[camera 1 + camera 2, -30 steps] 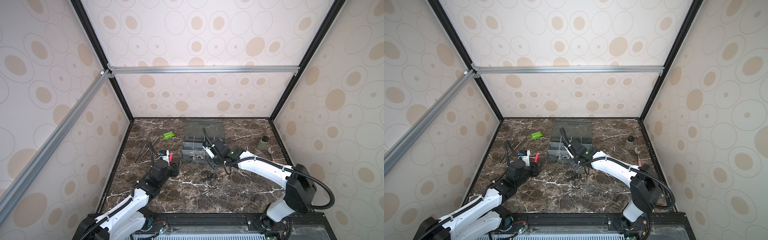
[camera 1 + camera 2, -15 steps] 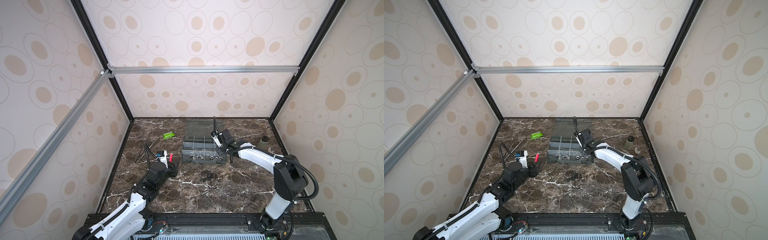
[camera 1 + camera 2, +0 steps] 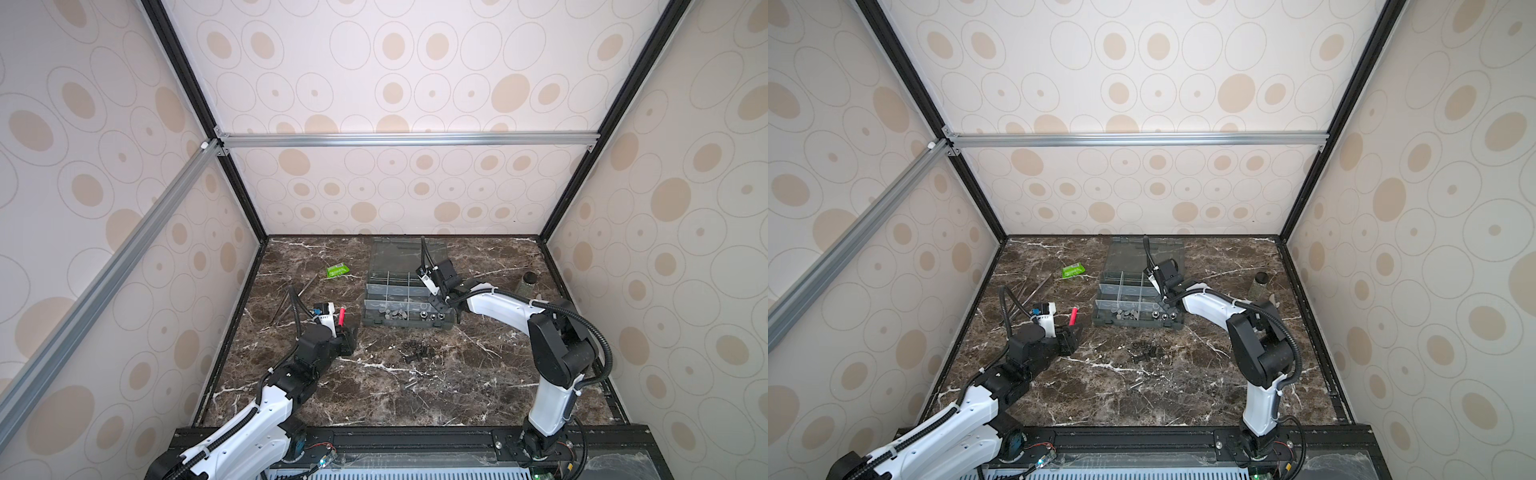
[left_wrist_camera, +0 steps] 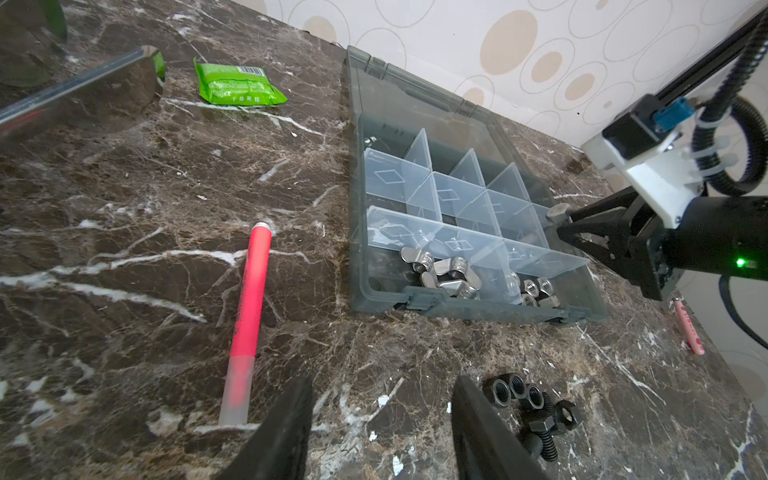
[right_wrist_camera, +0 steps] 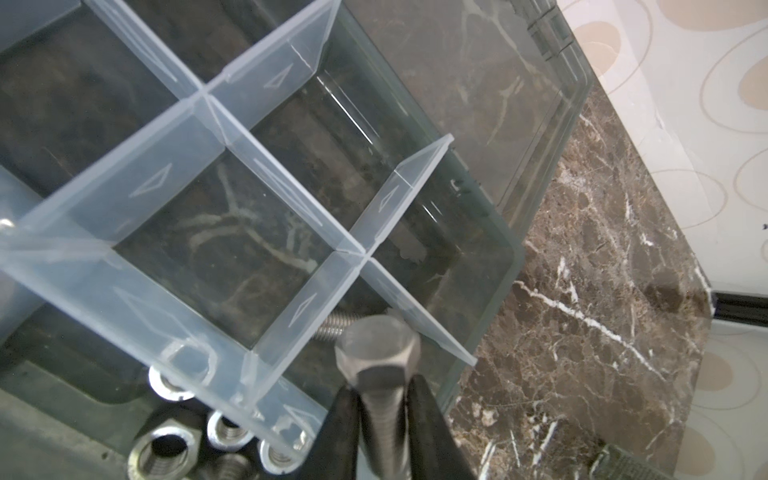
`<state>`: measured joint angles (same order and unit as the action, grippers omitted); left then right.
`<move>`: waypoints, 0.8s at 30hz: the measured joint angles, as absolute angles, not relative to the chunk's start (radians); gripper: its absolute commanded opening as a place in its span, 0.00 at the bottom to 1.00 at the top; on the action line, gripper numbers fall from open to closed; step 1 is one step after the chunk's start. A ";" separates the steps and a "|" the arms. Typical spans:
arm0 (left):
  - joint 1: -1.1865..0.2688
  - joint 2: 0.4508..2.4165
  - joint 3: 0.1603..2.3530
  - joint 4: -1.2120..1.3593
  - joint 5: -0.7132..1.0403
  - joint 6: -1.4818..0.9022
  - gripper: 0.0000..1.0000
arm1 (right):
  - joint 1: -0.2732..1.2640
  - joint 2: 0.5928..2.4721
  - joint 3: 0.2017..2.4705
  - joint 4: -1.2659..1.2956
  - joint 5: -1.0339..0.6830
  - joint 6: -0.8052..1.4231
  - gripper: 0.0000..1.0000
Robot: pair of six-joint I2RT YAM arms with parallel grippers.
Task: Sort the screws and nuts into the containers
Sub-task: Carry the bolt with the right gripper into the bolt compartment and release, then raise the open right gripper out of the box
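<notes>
Now the right hand [image 5: 380, 388] is holding a screw [image 5: 378, 353] over the box [image 3: 405, 325]

Here the right hand is clamping its two black fingers on the threaded shaft of a silver screw, with the hex head sticking out ahead of the tips. In both top views this hand is hanging over the right end of the box. In the left wrist view the screw's head is showing above the end compartment of the middle row, just behind the front row. A threaded shaft [image 5: 332, 326] is lying low in what looks like that same compartment, partly hidden by a divider.

The box is sitting near the back of the worktop [image 3: 457, 374], with its lid [image 3: 409, 253] lying open behind it. In the front row, silver wing nuts [image 4: 444, 274] are lying in one compartment and silver hex nuts [image 4: 534, 289] in the next one towards the right hand.

The left hand [image 4: 380, 386] is hovering low over the worktop with its fingers standing apart and nothing between them. Black nuts [image 4: 519, 395] are lying in a small heap on the worktop in front of the box, just beside one of those fingers, and a black screw [image 4: 540, 446] is lying among them.

A red pen [image 4: 249, 299] is lying on the worktop left of the box. A green packet [image 4: 237, 85] is lying farther back. A jar [image 3: 528, 282] is standing well off to the right, near the side wall.
</notes>
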<state>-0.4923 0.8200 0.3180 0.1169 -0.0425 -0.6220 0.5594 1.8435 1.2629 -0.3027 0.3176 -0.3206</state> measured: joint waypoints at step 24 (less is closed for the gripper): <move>-0.492 0.820 0.319 0.117 -0.004 -0.594 0.53 | 0.549 1.620 1.185 -0.305 0.282 -0.133 0.39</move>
<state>-0.4915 0.8204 0.3187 0.1169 -0.0036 -0.5938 0.5491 1.6196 1.1851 -0.3054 0.2821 -0.1326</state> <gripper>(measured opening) 0.532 0.388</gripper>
